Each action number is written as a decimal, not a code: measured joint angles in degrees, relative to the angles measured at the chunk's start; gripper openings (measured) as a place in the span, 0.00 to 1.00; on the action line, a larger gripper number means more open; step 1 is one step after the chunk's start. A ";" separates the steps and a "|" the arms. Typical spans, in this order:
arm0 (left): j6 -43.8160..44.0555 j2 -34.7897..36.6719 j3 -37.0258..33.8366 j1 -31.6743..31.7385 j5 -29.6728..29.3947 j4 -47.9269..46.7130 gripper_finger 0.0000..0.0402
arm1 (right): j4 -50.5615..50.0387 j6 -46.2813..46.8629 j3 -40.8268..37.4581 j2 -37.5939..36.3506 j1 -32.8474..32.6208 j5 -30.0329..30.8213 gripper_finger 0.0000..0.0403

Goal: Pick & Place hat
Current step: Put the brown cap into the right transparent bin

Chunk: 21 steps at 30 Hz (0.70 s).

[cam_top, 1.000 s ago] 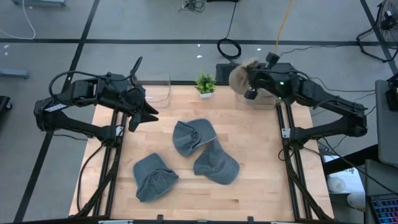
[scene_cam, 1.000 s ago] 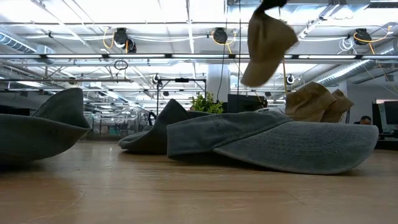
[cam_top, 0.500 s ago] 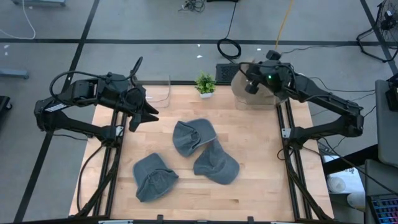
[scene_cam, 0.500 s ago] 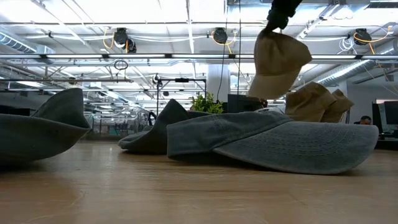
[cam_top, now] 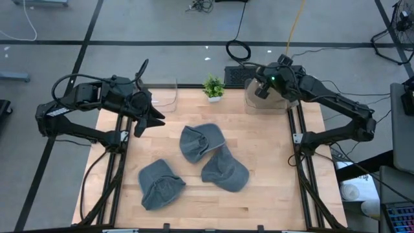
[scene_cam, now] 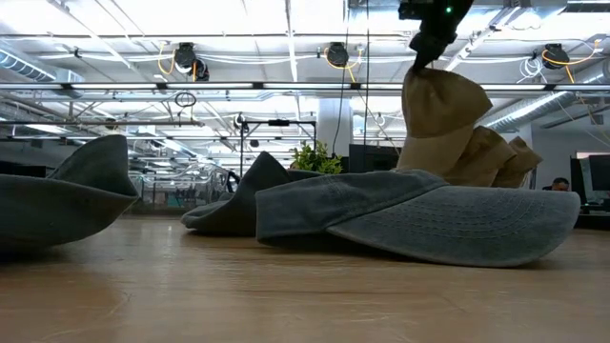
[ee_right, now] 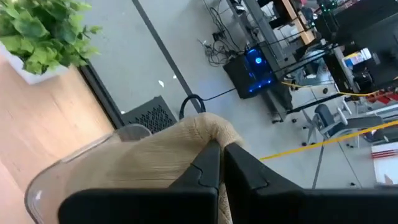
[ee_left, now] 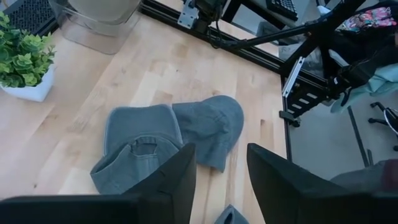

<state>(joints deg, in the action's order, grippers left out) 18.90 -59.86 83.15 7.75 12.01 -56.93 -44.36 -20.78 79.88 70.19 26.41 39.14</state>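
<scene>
My right gripper (cam_top: 263,85) hovers over the clear bin (cam_top: 251,103) at the table's far right corner, shut on a tan hat (scene_cam: 437,112). That hat hangs down among other tan hats (scene_cam: 491,154) inside the bin. Three grey hats lie crown or brim down mid-table: one (cam_top: 200,142) in the middle, one (cam_top: 225,172) nearer, one (cam_top: 160,184) near left. My left gripper (cam_top: 153,117) waits open above the table's left side; its wrist view looks down on grey hats (ee_left: 168,134). My right gripper pinches a raised fold of the tan hat's fabric (ee_right: 202,129) between its two fingers (ee_right: 207,167), reaching in at a strong slant. The hat hangs below the fingers (scene_cam: 426,46). Whether its lower end rests on the tan hats in the bin, I cannot tell.
A small potted plant (cam_top: 213,87) stands at the far edge, left of the bin. A second clear bin (cam_top: 165,94) sits at the far left corner. Bare wood (cam_top: 272,149) lies to the right of the grey hats. Metal frame rails (cam_top: 304,168) run along both sides.
My right gripper has carried the tan hat toward the table's right edge and down. The hat hung high and clear a second ago; now it hangs lower, among the tan hats in the bin. The gripper stays shut on it.
</scene>
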 joint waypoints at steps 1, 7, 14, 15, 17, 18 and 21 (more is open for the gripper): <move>0.39 0.00 0.00 0.00 0.02 0.00 0.38 | 0.22 0.39 0.00 0.21 -0.02 -0.10 0.00; 2.87 0.00 0.00 0.00 0.02 0.00 0.42 | 2.50 0.62 0.02 4.38 -0.06 -3.10 0.00; 2.80 0.00 0.00 0.00 0.33 0.00 0.47 | 3.91 3.40 0.00 9.53 2.04 -2.96 0.00; 2.85 0.00 0.00 0.00 0.64 0.00 0.48 | 4.19 4.22 0.00 9.85 2.82 -2.99 0.00; 2.85 0.00 0.00 0.00 1.61 0.00 0.49 | 4.72 5.81 0.00 10.45 4.18 -3.08 0.00; 2.87 0.00 0.00 0.00 2.07 0.00 0.50 | 4.67 6.20 0.00 10.59 4.80 -3.06 0.00; 2.90 0.00 0.00 0.00 4.17 0.00 0.51 | 3.29 7.07 0.00 10.69 7.01 -3.11 0.00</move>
<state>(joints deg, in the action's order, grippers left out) 21.80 -59.86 83.15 7.75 16.18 -56.93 -41.07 -13.71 79.88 80.88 33.42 36.02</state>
